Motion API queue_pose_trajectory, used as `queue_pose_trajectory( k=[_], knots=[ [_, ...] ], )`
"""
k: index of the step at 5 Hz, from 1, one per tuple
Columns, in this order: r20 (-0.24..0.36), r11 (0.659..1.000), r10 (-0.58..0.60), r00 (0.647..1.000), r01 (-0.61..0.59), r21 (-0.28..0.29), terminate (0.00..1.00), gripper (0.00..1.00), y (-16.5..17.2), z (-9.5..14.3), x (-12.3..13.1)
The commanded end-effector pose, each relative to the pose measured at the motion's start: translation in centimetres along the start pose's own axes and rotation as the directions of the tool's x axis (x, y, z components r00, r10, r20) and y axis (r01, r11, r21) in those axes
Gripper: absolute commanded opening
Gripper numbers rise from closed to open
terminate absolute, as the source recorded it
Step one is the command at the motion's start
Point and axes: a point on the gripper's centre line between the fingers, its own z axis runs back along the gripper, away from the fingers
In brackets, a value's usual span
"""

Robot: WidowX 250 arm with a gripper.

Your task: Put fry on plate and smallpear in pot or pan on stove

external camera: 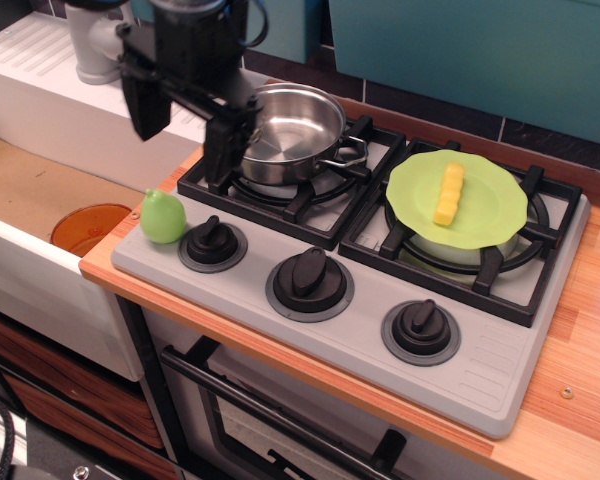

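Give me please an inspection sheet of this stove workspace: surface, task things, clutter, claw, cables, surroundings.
Surface: grey stove with black grates and three knobs, set in a wooden counter.
Job's things: fry lies on the lime-green plate, which rests on the right burner. Steel pot stands empty on the left burner. Smallpear sits upright at the stove's front left corner, beside the left knob, not in the pot.
Clutter: orange bowl down in the sink.
Claw: claw open, holding nothing, above and behind the smallpear.
Cables: black cable at the bottom left edge, another along the arm.
Surroundings: grey faucet at the back left, teal wall behind, oven door below.
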Motion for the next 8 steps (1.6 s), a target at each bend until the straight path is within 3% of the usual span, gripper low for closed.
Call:
queue_pose_trajectory(
  k=[1, 3, 6, 8],
  knots=[
    [0.085, 1.0, 0.011, 0.996, -0.012, 0.011, 0.0, 1.0, 1.1, -0.4, 0.4],
    [0.147, 1.0, -0.009, 0.989, 0.008, 0.009, 0.0, 1.0, 2.4, -2.4, 0.6],
    [0.162, 1.0, 0.0, 0.987, -0.002, 0.012, 0.0, 1.0, 3.6, -4.2, 0.4],
    [0.172, 1.0, 0.01, 0.985, -0.006, -0.02, 0.0, 1.0, 3.3, -5.5, 0.2]
  ],
)
